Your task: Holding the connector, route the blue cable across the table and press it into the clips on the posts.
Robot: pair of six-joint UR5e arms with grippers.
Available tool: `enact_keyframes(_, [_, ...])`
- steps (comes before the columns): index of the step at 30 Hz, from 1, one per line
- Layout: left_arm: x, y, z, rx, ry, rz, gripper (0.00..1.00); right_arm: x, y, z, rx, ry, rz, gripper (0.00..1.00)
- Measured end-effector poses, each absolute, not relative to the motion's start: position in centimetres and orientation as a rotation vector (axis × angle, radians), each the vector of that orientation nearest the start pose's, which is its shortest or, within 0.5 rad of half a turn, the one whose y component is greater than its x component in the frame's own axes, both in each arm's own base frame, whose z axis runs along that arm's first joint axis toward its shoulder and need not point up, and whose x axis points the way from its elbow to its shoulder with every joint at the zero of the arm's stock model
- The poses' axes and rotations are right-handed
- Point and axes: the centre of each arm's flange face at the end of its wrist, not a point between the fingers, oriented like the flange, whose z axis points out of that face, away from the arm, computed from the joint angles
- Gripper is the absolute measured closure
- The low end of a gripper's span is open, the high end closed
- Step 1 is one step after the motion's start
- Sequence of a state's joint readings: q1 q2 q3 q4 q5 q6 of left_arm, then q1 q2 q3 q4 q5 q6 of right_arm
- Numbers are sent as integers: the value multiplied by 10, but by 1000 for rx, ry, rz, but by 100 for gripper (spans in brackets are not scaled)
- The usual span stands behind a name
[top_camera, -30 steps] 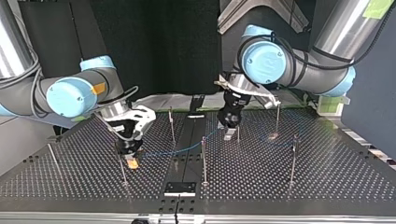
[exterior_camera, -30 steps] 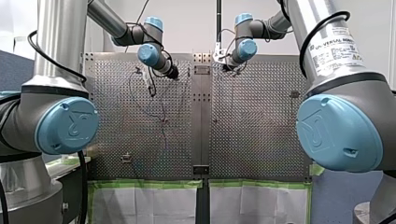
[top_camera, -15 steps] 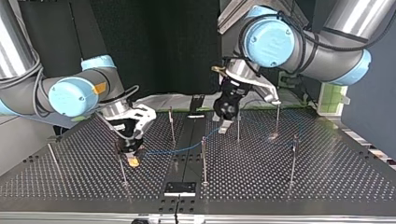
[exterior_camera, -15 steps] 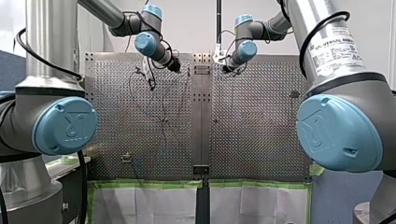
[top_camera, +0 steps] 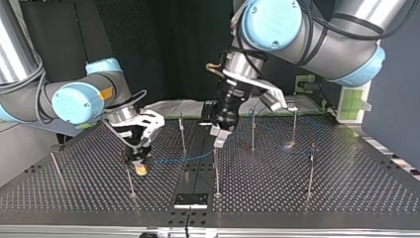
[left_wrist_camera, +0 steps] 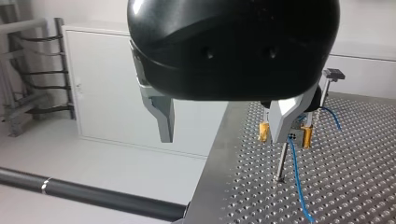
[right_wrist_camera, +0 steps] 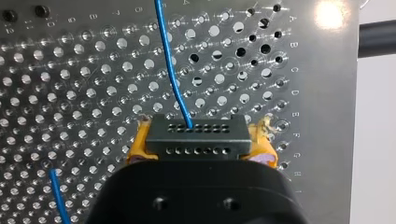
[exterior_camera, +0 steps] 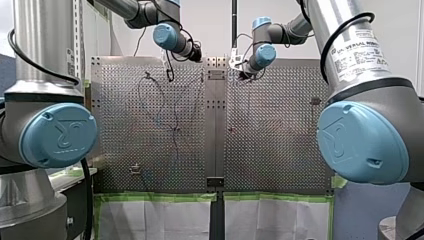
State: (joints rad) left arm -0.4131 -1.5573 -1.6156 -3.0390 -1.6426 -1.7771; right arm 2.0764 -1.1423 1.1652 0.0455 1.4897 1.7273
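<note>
My right gripper (right_wrist_camera: 198, 156) is shut on the black connector (right_wrist_camera: 196, 135), with a yellow pad against each of its sides. The blue cable (right_wrist_camera: 173, 74) runs away from it over the perforated plate. In the top view that gripper (top_camera: 140, 167) hangs low at the left by a thin post (top_camera: 130, 178), and the cable (top_camera: 183, 159) trails toward the middle. My left gripper (left_wrist_camera: 224, 126) is open with nothing between its metal fingers (left_wrist_camera: 161, 116). It hovers above the table's centre strip (top_camera: 218, 136), beside another post (top_camera: 216, 168).
More thin posts stand on the plate (top_camera: 182, 131) (top_camera: 252, 131) (top_camera: 294, 126) (top_camera: 311, 168) (top_camera: 56, 168). A black bracket (top_camera: 190, 200) sits at the near edge of the top view. In the left wrist view the table edge (left_wrist_camera: 210, 158) drops off to the floor.
My left arm has lifted and swung from the post at the top view's right of centre toward the middle strip. My right gripper has stayed put with the connector.
</note>
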Motion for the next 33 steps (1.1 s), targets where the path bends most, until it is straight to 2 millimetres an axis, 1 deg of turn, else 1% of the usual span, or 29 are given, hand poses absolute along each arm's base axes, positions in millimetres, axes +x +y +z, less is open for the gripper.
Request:
enact_keyframes(7, [405,-339,483,135,1509,-405,0,442,-510,429,1662,-1077,1673,100])
enact_keyframes(18, [410,-386,480,166,1497,-368,0,440,-511,425,1665,-1084,1666,100])
enact_keyframes(27, [423,-405,466,180,1521,-285,0,440,-512,424,1666,-1084,1665,100])
enact_keyframes(31, [433,-409,453,171,1530,-248,0,440,-512,424,1664,-1085,1665,100])
enact_keyframes(33, [439,-411,443,162,1541,-227,0,439,-513,424,1663,-1086,1664,100])
